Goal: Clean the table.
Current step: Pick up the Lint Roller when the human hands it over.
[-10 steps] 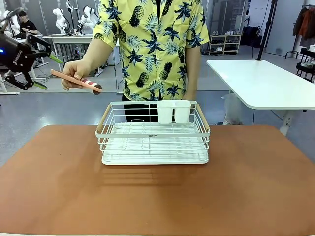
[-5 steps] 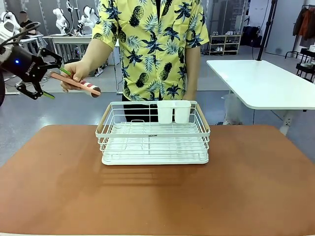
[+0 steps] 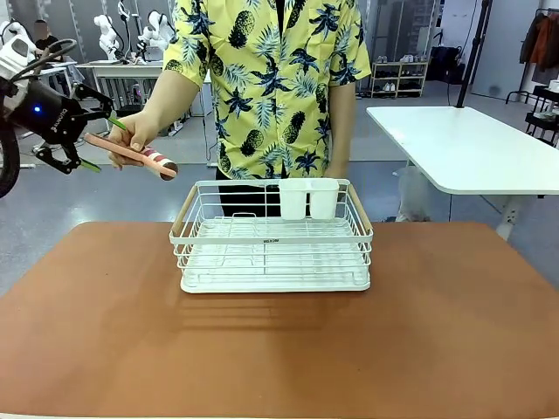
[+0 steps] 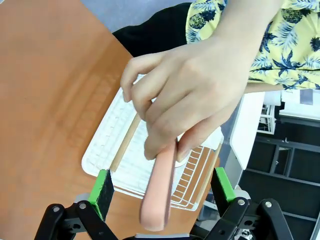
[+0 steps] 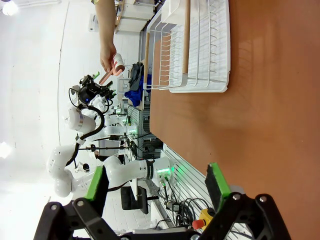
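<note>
A person's hand (image 3: 135, 133) holds out a pink-handled utensil (image 3: 131, 152) with a red-and-white striped end, in the air left of the rack and beyond the table's far edge. My left gripper (image 3: 103, 144) is open, one green pad on each side of the handle's free end. In the left wrist view the pink handle (image 4: 159, 195) runs between the pads of the left gripper (image 4: 162, 187) without touching them, and the hand (image 4: 185, 95) grips it farther up. The reddish-brown table (image 3: 279, 349) lies below. My right gripper (image 5: 156, 182) hangs open over the table with nothing in it.
A white wire dish rack (image 3: 272, 240) with two white cups (image 3: 307, 199) stands at the table's far middle. The person stands right behind it. A white-topped table (image 3: 463, 144) is off to the back right.
My left gripper has moved right and slightly down to the utensil, so that its open fingers now straddle the handle's end. The hand has held the utensil nearly still.
</note>
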{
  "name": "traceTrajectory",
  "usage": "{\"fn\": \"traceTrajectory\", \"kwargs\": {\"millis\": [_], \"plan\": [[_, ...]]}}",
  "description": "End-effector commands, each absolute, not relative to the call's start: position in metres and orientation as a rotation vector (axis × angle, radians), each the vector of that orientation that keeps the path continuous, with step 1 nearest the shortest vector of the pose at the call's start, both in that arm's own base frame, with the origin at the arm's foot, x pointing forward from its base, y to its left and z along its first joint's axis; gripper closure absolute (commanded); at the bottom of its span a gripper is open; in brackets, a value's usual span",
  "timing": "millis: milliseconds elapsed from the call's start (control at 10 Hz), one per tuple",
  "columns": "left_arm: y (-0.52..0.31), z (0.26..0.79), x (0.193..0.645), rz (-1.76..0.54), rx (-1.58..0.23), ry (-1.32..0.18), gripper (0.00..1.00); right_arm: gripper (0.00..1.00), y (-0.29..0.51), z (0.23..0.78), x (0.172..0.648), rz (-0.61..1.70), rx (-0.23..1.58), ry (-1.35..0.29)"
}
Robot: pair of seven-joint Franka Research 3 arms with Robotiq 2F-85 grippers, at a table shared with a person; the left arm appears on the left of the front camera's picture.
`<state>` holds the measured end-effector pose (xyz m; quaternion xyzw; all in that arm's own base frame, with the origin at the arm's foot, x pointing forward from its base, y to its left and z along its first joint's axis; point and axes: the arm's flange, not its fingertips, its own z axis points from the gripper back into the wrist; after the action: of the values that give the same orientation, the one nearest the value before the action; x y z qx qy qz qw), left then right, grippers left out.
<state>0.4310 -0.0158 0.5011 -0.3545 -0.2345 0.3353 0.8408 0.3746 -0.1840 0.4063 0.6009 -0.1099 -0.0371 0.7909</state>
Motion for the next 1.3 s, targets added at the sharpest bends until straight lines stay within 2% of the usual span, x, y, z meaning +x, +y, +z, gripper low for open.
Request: {"fn": "traceTrajectory", "kwargs": {"millis": [0, 300, 500, 600, 700, 800, 1000, 1100, 1200], "plan": [[-0.0165, 0.4949, 0.4398, 0.69, -0.799, -0.526, 0.0, 0.0, -0.1837, 0.4087, 0.3741, -0.073, 1.299, -0.242], [-0.0134, 0.4952, 0.443, 0.692, -0.797, -0.532, 0.0, 0.0, -0.1837, 0.4087, 0.3741, -0.073, 1.299, -0.242], [-0.0118, 0.4956, 0.4432, 0.696, -0.799, -0.535, 0.19, 0.0, -0.1837, 0.4087, 0.3741, -0.073, 1.299, -0.242], [-0.0113, 0.4963, 0.4436, 0.702, -0.803, -0.532, 0.67, 0.0, -0.1837, 0.4087, 0.3741, -0.073, 1.299, -0.242], [-0.0116, 0.4964, 0.4434, 0.7, -0.803, -0.534, 0.76, 0.0, -0.1837, 0.4087, 0.3741, -0.073, 1.299, -0.242], [-0.0113, 0.496, 0.4435, 0.698, -0.802, -0.533, 1.0, 0.0, -0.1837, 0.4087, 0.3741, -0.073, 1.299, -0.242], [-0.0107, 0.4973, 0.4424, 0.696, -0.806, -0.532, 1.0, 0.0, -0.1837, 0.4087, 0.3741, -0.073, 1.299, -0.242], [-0.011, 0.4986, 0.4415, 0.693, -0.808, -0.537, 0.97, 0.0, -0.1837, 0.4087, 0.3741, -0.073, 1.299, -0.242], [-0.0107, 0.4995, 0.4411, 0.694, -0.808, -0.539, 1.0, 0.0, -0.1837, 0.4087, 0.3741, -0.073, 1.299, -0.242]]}}
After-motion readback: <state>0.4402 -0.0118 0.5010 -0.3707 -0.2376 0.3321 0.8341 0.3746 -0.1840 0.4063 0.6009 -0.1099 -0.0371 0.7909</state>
